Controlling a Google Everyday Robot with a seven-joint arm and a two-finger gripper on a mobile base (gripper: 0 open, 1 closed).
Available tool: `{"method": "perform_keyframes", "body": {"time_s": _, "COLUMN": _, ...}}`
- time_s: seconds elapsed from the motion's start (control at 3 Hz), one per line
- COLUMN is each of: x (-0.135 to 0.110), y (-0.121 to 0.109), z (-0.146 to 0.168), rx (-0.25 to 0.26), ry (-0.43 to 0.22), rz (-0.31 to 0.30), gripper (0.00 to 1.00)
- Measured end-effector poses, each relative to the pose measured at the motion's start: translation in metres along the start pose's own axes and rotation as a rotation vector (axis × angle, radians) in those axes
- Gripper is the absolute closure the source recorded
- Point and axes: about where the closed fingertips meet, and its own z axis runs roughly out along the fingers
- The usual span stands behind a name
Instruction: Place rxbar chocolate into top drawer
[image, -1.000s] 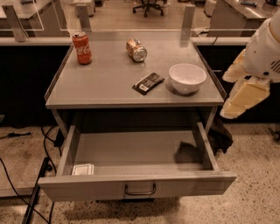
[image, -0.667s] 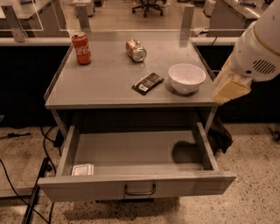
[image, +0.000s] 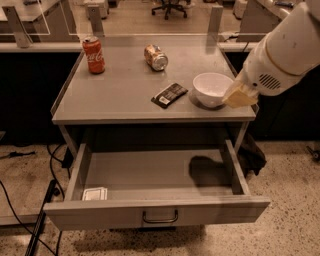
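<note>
The rxbar chocolate, a flat dark bar with a white label, lies on the grey table top left of a white bowl. The top drawer stands pulled open below the table, with a bar handle at its front centre. My gripper hangs at the right edge of the table, just right of the bowl and well right of the bar. It holds nothing that I can see.
A red cola can stands at the back left of the table. A second can lies on its side at the back centre. A small white square packet lies in the drawer's front left corner. Cables run on the floor at left.
My arm has swung left, from off the table's right side to the table's right edge next to the bowl. The bar and drawer have not moved.
</note>
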Motion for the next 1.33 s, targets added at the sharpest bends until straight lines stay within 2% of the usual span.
{"method": "perform_keyframes", "body": {"time_s": 0.33, "x": -0.012, "y": -0.012, "z": -0.001, "rx": 0.05, "ry": -0.042, "rz": -0.003, "gripper": 1.0}}
{"method": "perform_keyframes", "body": {"time_s": 0.67, "x": -0.008, "y": -0.018, "z": 0.007, "rx": 0.06, "ry": -0.028, "rz": 0.027, "gripper": 1.0}}
{"method": "perform_keyframes", "body": {"time_s": 1.0, "x": -0.009, "y": -0.032, "z": 0.021, "rx": 0.091, "ry": -0.037, "rz": 0.102, "gripper": 1.0}}
{"method": "perform_keyframes", "body": {"time_s": 1.33, "x": -0.023, "y": -0.047, "z": 0.046, "rx": 0.109, "ry": -0.055, "rz": 0.163, "gripper": 1.0}}
